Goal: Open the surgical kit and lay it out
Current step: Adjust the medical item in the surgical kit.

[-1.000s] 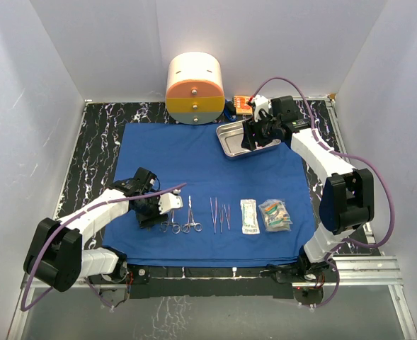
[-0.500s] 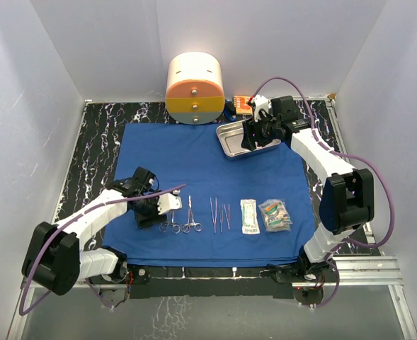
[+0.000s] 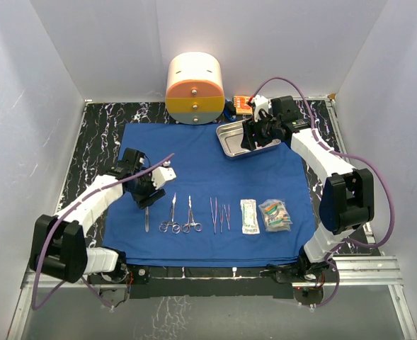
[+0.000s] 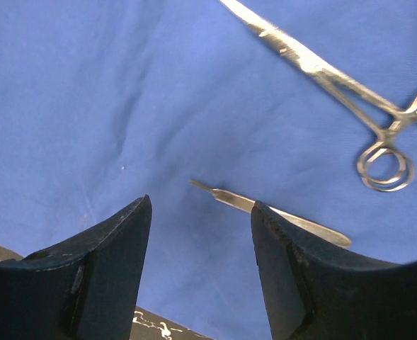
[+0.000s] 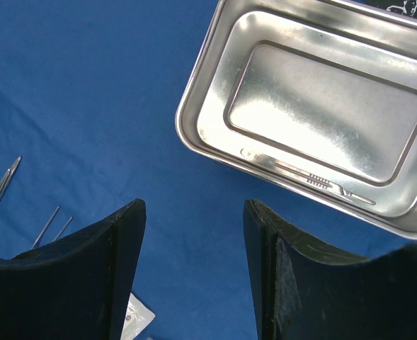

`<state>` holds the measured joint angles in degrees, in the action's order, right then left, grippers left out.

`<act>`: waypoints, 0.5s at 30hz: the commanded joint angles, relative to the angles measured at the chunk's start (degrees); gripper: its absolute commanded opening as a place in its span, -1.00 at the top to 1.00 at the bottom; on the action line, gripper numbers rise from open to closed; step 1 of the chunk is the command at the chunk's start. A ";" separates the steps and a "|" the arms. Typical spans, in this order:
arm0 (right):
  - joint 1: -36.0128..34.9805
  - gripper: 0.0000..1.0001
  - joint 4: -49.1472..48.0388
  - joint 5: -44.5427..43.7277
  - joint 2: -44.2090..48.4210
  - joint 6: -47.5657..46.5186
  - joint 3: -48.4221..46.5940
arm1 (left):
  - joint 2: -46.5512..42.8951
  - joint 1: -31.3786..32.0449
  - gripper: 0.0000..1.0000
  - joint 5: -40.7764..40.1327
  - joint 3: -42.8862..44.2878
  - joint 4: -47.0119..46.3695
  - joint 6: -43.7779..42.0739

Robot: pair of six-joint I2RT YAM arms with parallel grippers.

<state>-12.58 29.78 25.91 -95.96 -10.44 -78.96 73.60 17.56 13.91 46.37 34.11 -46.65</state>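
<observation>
1. Withdrawn upward, the left gripper [image 4: 201, 205] is held part-open, empty, above the scalpel [image 3: 146, 218].
2. Black marbled table [image 3: 95, 142], white-walled, is covered by blue cloth [image 3: 194, 163].
3. Scalpel is laid left of forceps [image 4: 335, 78], lengthwise near-to-far.
4. Right gripper [image 5: 194, 212] is held part-open, empty, over steel tray [image 5: 321, 113].

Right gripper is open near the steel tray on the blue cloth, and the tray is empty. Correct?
Not quite. The right gripper is open near the steel tray on the blue cloth, but the tray is not empty: the right wrist view shows one slim metal instrument lying along its inner wall.
</observation>
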 commanded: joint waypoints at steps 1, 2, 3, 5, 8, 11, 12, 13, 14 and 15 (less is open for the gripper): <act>0.36 -0.12 -1.65 0.94 0.90 -0.55 -0.89 | 2.19 -3.47 -0.13 0.07 0.89 -1.73 -2.91; 0.39 -0.12 -1.63 0.91 0.94 -0.55 -0.77 | 2.57 -3.90 -0.13 -0.06 0.81 -2.11 -3.33; 0.37 -0.12 -1.64 0.89 0.95 -0.55 -0.76 | 2.98 -4.10 -0.13 -0.22 0.78 -2.46 -3.66; 0.36 -0.12 -1.65 0.85 0.89 -0.60 -0.68 | 3.86 -4.32 -0.13 -0.89 0.46 -2.92 -4.65; 0.36 -0.12 -1.70 0.77 1.03 -0.59 -0.57 | 4.52 -4.96 -0.13 -1.91 -0.89 -4.38 -5.77; 0.36 -0.12 -1.82 0.61 1.11 -0.72 -0.37 | 5.69 -6.07 -0.13 -2.08 -1.05 -4.61 -6.26; 0.36 -0.12 -1.90 0.62 1.14 -0.73 -0.29 | 6.05 -6.31 -0.12 -2.31 -1.10 -4.51 -6.45; 0.36 -0.12 -1.87 0.57 1.05 -0.71 -0.26 | 6.11 -6.46 -0.12 -2.44 -1.24 -4.43 -6.74; 0.36 -0.12 -1.91 0.53 1.06 -0.68 -0.29 | 6.00 -6.52 -0.12 -2.41 -1.39 -4.25 -7.04; 0.34 -0.12 -1.92 0.52 1.05 -0.72 -0.24 | 5.89 -6.63 -0.12 -2.36 -1.60 -4.04 -7.33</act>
<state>-12.58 29.78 25.89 -95.96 -10.48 -78.96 79.15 11.79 11.62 45.71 29.67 -51.68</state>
